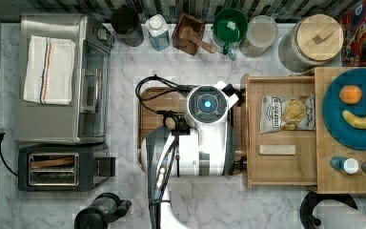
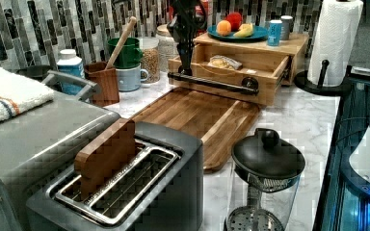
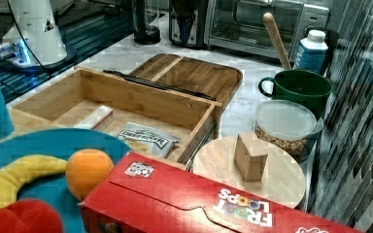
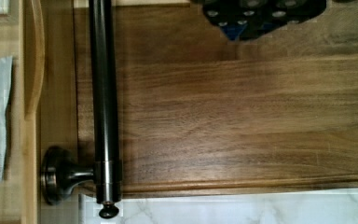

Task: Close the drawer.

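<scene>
Light matt wood drawer (image 1: 281,164), dark glossy metal handle (image 4: 104,102), marble-look counter (image 1: 124,67).

White Panda arm, dark at the wrist

From the top view I see my arm (image 1: 198,143) as glossy white rounded shells with grey-black bands at the joints, and a round dark cap on the uppermost joint with a blue light (image 1: 208,103) glowing at its centre. Black cables (image 1: 155,88) loop out at 10 o'clock from that cap, and a bundle of thinner ones runs down the link towards 6 o'clock. In the left view the wrist end (image 2: 187,29) reads as a dark, almost black column. In the right view the white base (image 3: 35,30) stands as a tapered pedestal with a small dark marking and a blue glow beside it.
</scene>
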Controlling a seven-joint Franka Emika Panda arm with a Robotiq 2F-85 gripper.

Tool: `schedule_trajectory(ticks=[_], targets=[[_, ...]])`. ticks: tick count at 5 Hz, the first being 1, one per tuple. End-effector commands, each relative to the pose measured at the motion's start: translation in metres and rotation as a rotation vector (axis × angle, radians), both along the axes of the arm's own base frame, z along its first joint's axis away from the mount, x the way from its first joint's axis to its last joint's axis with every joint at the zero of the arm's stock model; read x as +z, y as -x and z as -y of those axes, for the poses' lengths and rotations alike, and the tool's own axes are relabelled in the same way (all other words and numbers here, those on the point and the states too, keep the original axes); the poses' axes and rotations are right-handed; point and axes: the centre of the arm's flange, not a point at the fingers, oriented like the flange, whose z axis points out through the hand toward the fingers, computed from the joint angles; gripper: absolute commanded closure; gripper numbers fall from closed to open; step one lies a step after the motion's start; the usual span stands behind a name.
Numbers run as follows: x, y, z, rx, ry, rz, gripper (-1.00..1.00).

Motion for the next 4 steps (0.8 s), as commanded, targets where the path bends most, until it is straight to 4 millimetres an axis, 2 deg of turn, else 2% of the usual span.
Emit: schedule_trajectory(ticks=[1,3,4], targets=[[-0.073,0.004,-0.01,0.116,-0.044,-0.017,1.0],[-0.077,0.008,0.008,0.151,-0.013,-0.016,1.0],[-0.077,0.003,0.028,0.182,0.007,-0.017,1.0]])
